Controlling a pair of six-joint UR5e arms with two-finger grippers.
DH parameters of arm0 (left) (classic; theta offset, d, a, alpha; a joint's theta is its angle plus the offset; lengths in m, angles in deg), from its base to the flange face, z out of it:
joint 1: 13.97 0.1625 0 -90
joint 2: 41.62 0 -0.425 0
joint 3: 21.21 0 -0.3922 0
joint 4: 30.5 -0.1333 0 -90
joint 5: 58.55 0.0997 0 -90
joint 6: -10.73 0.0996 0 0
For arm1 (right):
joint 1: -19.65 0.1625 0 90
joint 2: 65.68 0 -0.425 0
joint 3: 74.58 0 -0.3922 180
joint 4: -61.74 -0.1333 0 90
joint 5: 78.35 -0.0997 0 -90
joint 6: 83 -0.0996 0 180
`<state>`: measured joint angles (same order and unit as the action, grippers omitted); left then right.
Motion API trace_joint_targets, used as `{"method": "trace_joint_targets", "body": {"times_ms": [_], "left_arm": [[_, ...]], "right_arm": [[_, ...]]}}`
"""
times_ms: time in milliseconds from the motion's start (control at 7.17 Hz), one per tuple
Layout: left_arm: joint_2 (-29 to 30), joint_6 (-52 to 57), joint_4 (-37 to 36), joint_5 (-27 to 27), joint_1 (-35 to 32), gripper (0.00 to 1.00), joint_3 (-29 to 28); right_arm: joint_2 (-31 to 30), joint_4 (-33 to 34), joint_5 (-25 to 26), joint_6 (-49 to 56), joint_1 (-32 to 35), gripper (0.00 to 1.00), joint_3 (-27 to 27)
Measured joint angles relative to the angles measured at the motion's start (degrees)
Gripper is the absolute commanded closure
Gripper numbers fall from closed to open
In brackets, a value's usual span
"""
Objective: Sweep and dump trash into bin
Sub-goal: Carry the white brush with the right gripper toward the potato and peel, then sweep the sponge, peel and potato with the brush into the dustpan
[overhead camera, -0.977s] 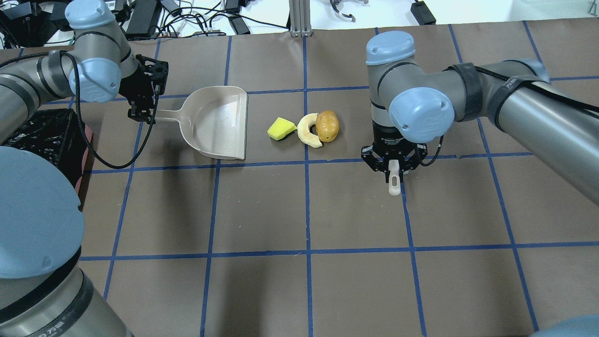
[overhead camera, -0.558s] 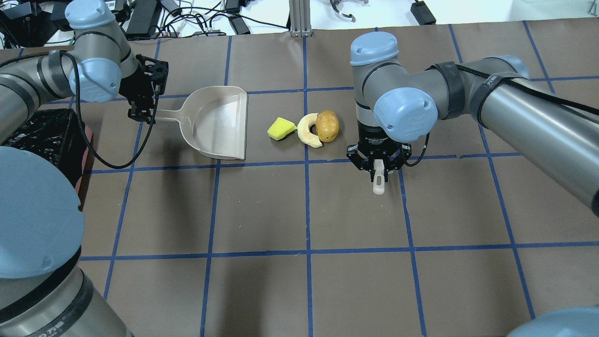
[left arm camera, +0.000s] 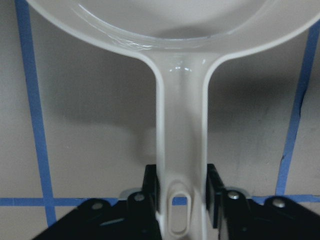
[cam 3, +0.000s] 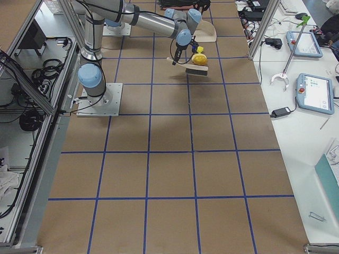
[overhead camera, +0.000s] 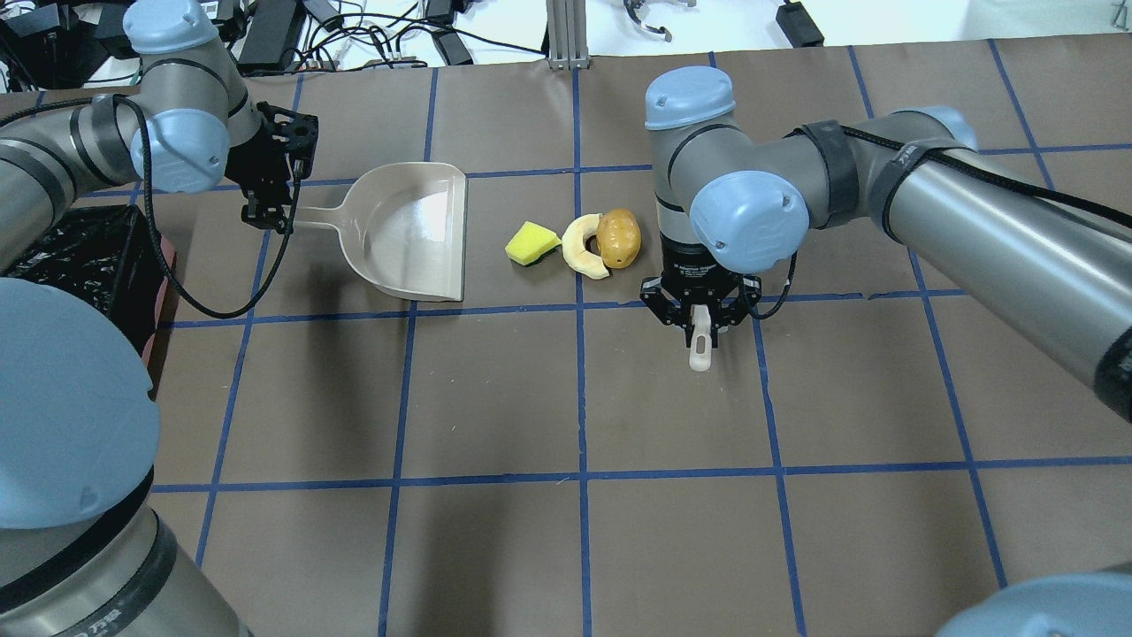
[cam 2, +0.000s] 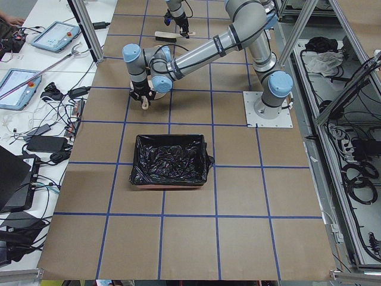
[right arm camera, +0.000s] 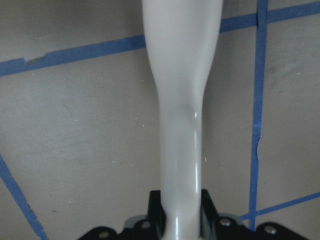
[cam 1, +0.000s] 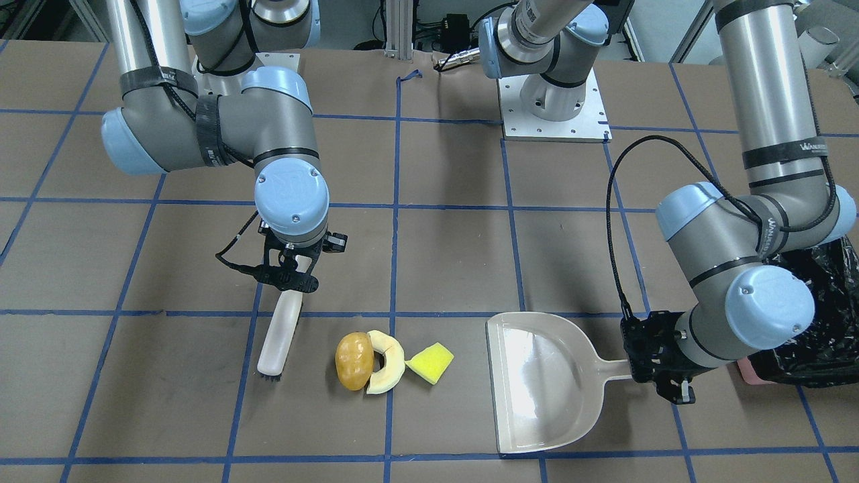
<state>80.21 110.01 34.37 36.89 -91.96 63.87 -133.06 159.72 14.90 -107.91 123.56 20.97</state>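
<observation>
The trash lies in a row: a golden-brown lump, a cream curved slice touching it, and a yellow sponge wedge. My right gripper is shut on a white brush's handle. The brush stands just right of the lump in the overhead view, bristles at the table. My left gripper is shut on the handle of the beige dustpan, whose open mouth faces the sponge. The pink bin with its black bag stands beyond the left gripper at the table's left end.
The brown paper table carries a blue tape grid. Cables and power bricks lie past the far edge. The arm bases are bolted to the table on the robot's side.
My right arm has carried the brush leftward, closer to the golden-brown lump. The left arm, dustpan and trash have not moved.
</observation>
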Motion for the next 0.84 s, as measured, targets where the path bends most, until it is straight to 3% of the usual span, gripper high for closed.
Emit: {"method": "trace_joint_targets", "body": {"times_ms": [837], "left_arm": [[-0.24, -0.22, 0.00, 0.19, -0.05, 0.61, -0.03]], "right_arm": [[3.17, 2.44, -4.40, -5.83, 2.54, 0.84, -2.78]]}}
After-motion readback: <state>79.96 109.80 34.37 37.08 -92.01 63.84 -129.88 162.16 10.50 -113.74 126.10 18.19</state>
